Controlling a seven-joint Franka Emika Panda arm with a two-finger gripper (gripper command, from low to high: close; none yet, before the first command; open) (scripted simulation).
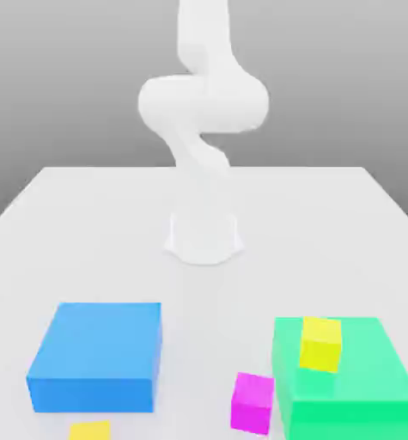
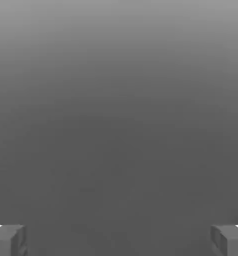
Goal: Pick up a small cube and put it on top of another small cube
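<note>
Tabletop edge (image 1: 204, 169) behind white arm (image 1: 204, 103)

We can read no text, label, brand, number or sign in either the exterior view or the hand view. We find no lettering or marking that we can make out on any surface.
</note>
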